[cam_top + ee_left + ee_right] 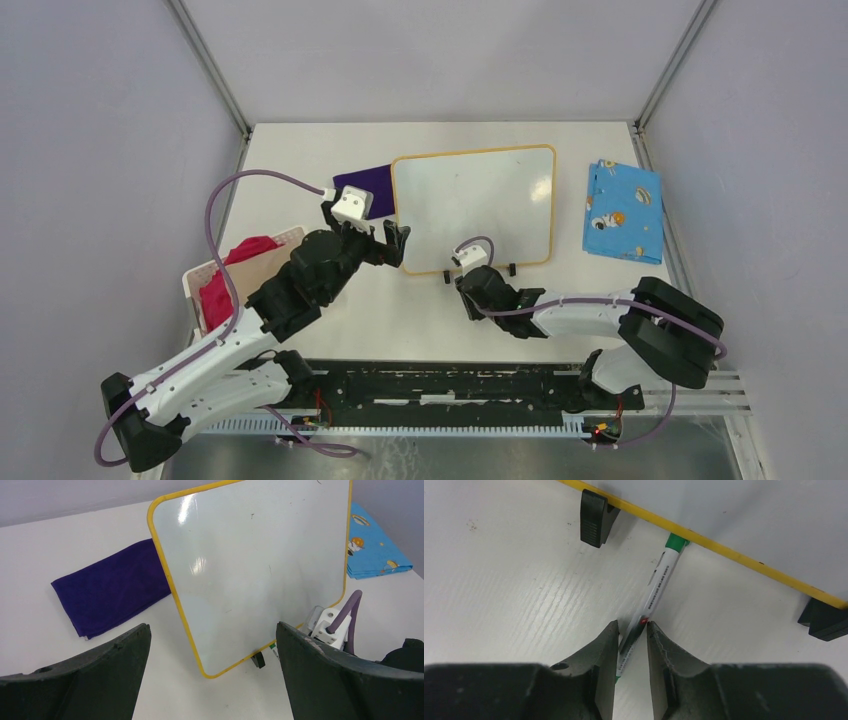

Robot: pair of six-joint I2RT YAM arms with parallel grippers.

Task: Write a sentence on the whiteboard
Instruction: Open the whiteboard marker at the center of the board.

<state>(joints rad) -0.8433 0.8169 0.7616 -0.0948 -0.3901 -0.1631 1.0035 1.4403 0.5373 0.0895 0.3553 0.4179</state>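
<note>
The whiteboard point(475, 205) with its orange frame lies in the middle of the table, and its surface is blank; no sentence shows. It also fills the left wrist view point(250, 565). A white marker with a green cap point(656, 587) lies on the table, its cap end against the board's near frame between the two black feet point(594, 517). My right gripper point(632, 625) is closing on the marker's rear end, low at the board's near edge point(470, 272). My left gripper point(385, 235) is open and empty at the board's near left corner point(212, 625).
A purple cloth point(365, 188) lies left of the board, partly under its edge. A blue patterned cloth point(622, 210) lies to the right. A white basket with a red cloth point(235, 280) stands at the left, beside my left arm.
</note>
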